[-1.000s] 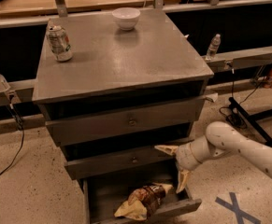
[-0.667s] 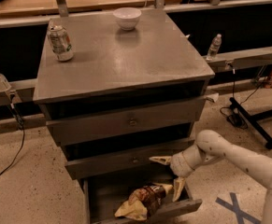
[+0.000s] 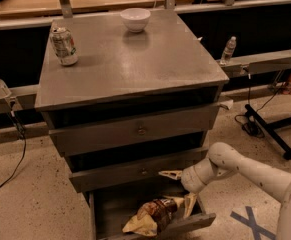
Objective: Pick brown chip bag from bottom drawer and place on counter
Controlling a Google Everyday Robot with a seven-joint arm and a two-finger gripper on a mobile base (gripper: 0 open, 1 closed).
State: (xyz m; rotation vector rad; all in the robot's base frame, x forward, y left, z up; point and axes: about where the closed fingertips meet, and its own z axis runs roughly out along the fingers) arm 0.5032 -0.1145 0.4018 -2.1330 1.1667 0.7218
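I hold the tool (image 3: 175, 194) spread wide just over the right end of the brown chip bag (image 3: 152, 216), which lies slumped in the pulled-out bottom drawer (image 3: 187, 226), since I judge its fingers must straddle the crinkly bag before pinching.

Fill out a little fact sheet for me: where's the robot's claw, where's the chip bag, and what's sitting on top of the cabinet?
gripper: open, fingers spread, at the bag's right end, over the drawer
brown chip bag: lying in the drawer, not yet grasped
bottom drawer: pulled out
counter: holds a soda can at back left, a white bowl at the back
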